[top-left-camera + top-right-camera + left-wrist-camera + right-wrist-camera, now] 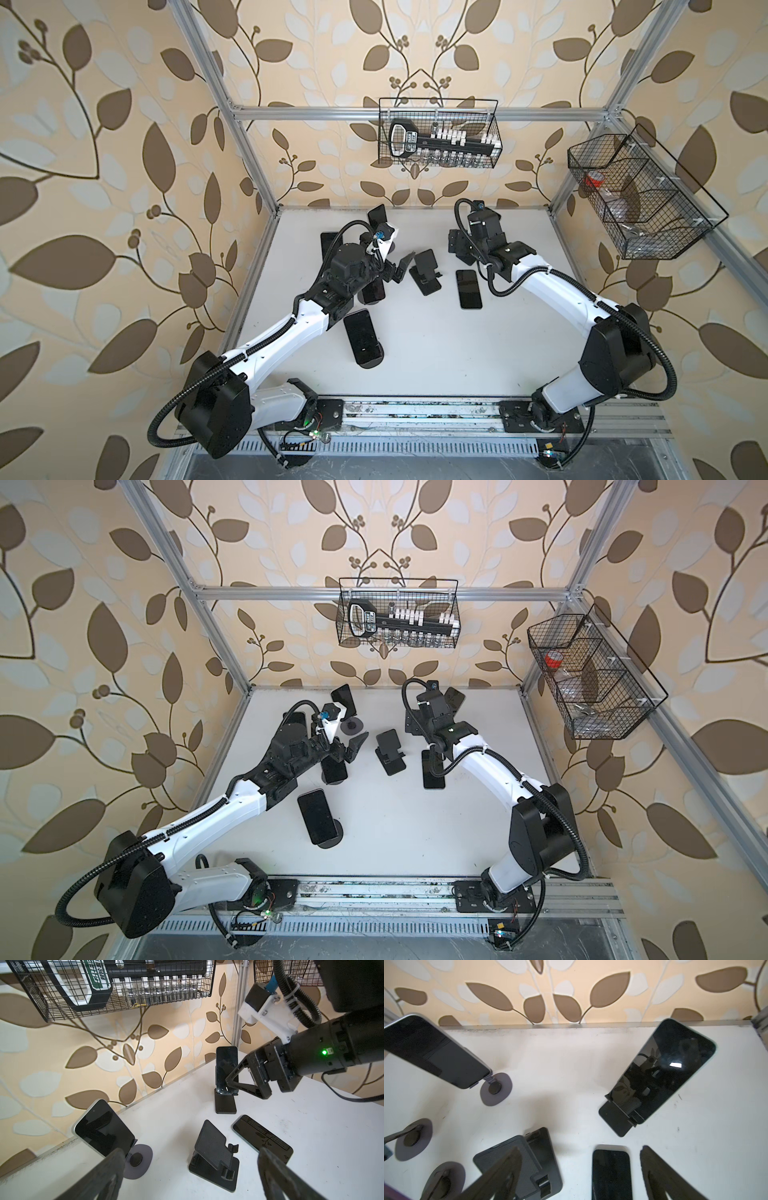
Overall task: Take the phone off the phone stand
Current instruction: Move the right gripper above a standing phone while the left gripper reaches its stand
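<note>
the right hand (580,1151) hangs well above the tabletop (457,353), its two fingers apart with nothing between them. a flat phone (611,1174) lies screen up below that gap, beside an empty stand (214,1153), which reads as one phone already lifted off and laid down. ahead of the hand, near the back wall, a leaning phone (664,1068) sits tilted on a black stand (614,1120). its lower edge is caught by the stand's front lips, so it would likely have to rise clear of them rather than slide forward. the hand seems lined up for this one. the left hand (190,1151) is spread wide and empty, facing the empty stand from just beside it, perhaps to stay clear or to steady a base. another phone rests on a round-footed stand (137,1159) on the left
</note>
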Action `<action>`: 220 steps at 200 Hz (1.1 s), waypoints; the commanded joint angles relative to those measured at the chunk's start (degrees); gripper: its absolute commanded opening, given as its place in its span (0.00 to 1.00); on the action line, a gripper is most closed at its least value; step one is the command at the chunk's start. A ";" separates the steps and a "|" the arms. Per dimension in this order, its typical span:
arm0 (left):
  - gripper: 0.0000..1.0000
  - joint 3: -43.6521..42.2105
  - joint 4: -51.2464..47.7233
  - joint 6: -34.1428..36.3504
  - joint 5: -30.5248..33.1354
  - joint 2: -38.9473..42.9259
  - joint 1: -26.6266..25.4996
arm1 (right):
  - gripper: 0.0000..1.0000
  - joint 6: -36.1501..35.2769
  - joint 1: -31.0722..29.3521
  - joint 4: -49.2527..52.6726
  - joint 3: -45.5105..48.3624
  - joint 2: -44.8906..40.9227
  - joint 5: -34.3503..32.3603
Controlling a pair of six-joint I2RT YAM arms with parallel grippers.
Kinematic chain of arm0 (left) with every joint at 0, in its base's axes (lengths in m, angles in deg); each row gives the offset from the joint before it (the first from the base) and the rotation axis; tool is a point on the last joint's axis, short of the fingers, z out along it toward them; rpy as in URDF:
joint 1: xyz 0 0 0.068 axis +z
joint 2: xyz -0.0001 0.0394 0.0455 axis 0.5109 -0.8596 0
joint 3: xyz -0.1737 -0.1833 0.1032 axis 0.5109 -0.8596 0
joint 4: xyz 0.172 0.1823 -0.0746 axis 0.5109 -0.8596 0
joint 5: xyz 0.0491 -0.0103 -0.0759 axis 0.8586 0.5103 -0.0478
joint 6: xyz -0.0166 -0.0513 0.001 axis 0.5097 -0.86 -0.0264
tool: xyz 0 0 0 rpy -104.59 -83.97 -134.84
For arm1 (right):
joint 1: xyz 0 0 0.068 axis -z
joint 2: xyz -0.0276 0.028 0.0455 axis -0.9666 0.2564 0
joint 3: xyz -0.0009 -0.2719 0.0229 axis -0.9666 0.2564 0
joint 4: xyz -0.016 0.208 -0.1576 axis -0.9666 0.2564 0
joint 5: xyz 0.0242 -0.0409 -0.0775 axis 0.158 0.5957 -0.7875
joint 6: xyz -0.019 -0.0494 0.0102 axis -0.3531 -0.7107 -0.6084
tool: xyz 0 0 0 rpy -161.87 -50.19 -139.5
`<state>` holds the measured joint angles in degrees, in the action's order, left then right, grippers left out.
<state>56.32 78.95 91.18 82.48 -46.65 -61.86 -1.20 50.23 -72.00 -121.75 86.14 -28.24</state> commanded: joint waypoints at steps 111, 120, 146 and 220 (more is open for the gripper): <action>0.99 2.33 -0.56 -0.54 4.82 -1.84 -1.11 | 0.95 2.11 -0.13 8.10 -14.38 8.73 -21.42; 0.99 2.51 -0.88 -0.49 5.99 -1.87 -1.05 | 0.95 2.10 -0.10 8.95 -15.29 9.52 -22.16; 0.99 2.92 -2.23 -0.59 8.80 -2.55 -1.07 | 0.95 2.16 -0.09 9.99 -15.77 10.38 -23.99; 0.99 3.15 -2.84 1.25 9.11 -4.48 -3.50 | 0.97 0.32 -0.09 10.50 -15.46 12.37 -28.81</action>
<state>57.06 75.67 90.55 90.53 -50.34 -64.02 -0.07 50.23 -62.74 -136.15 97.29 -54.08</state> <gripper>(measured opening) 0.988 0.969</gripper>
